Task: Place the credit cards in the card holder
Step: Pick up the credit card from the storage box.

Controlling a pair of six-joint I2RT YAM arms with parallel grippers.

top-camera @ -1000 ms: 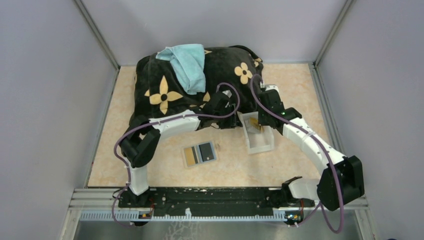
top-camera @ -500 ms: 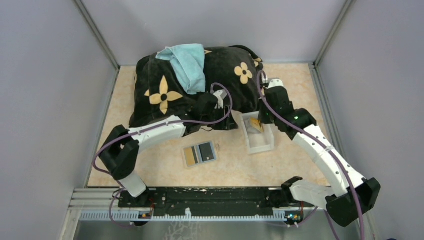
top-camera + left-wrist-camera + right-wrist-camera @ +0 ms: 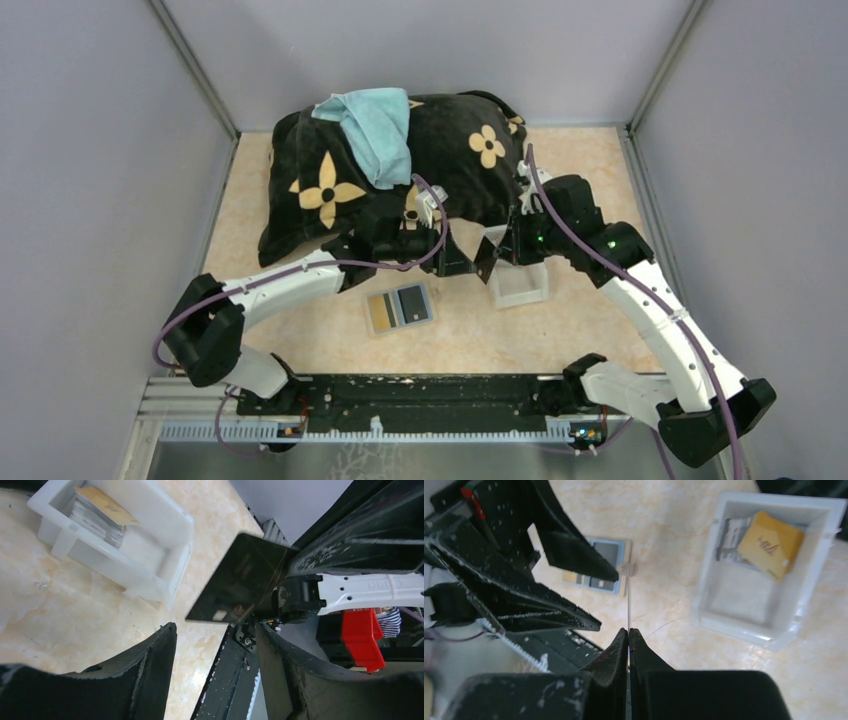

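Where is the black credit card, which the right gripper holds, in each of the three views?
Top external: the black credit card is near the centre, just left of the white tray.
Left wrist: right of centre, broad face showing; the tray lies at upper left.
Right wrist: centre, edge-on, a thin line rising from the right gripper; the tray is at the right.
Shared landmark: the white tray.

no readable text, faint marks on gold card and white arm link illegible
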